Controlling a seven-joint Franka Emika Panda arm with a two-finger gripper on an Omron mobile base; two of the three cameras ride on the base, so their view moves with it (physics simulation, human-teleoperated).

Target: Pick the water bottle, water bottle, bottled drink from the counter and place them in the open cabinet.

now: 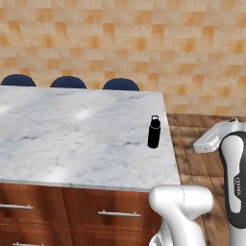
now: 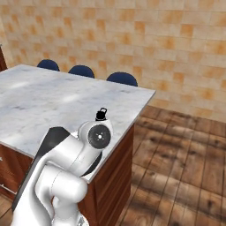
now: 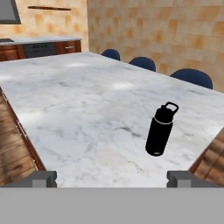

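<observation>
**Gripper spread wide, bottle upright on counter ahead**

The gripper (image 3: pixel 112 178) appears at the bottom of the hand view as two dark fingertips (image 3: pixel 43 178) set far apart near the lower left and lower right corners. The jaws stand fully spread and hold nothing.

The counter (image 1: pixel 72 139), a white-grey veined marble slab, fills the left and centre of the left base view. Reddish-brown drawers (image 1: pixel 110 211) with silver bar handles sit below its near edge.

Three dark blue chair backs (image 1: pixel 120 84) show above the far edge of the slab, against an orange-tan tiled wall (image 1: pixel 144 38). Wooden floor planks (image 2: pixel 176 167) occupy the lower right of the right base view.

One water bottle (image 3: pixel 160 130) stands upright on the marble, right of centre in the hand view, above the right fingertip and well apart from it. It lies ahead of the gripper, closer to the right finger than to the left. In the left base view the bottle is near the slab's right edge. In the right base view the arm covers all but its cap.

The bottle is matte black with a looped cap. No label or writing is legible on it.
</observation>
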